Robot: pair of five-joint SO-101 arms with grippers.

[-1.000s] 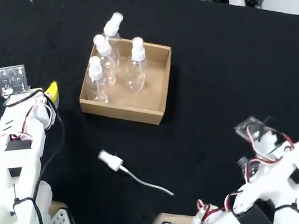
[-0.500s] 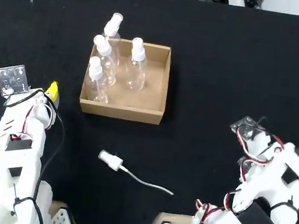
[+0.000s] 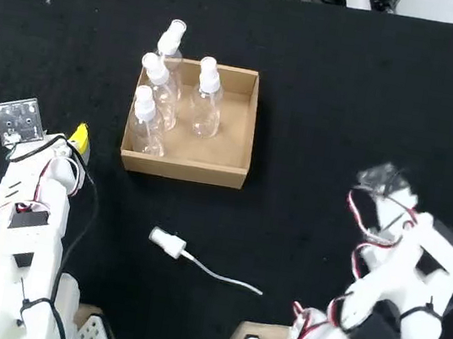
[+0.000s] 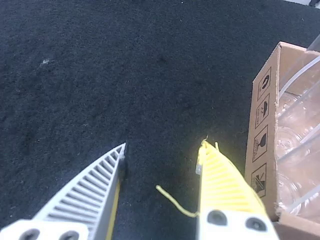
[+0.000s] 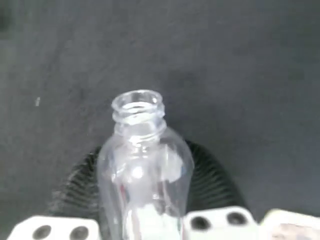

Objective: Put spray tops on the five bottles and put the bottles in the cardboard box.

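The right gripper's dark ribbed fingers pinch a clear bottle by its body, one finger on each side. The bottle's threaded neck is open, with no spray top on it, and points away from the wrist over the black table. In the high view this gripper sits on the right side of the table, well apart from the cardboard box. The left gripper holds nothing. Its fingers are spread, one grey and ribbed, the other yellow, with bare black table between them. The yellow finger is some way outside the box's left wall, with a strip of black table between them. A loose spray top lies on its side on the table in front of the box, between the two arms. Its thin tube trails off toward the right arm. Four bottles with white spray tops stand in the left part of the box, three close along the left wall and one nearer the middle. The right third of the box floor is bare cardboard.
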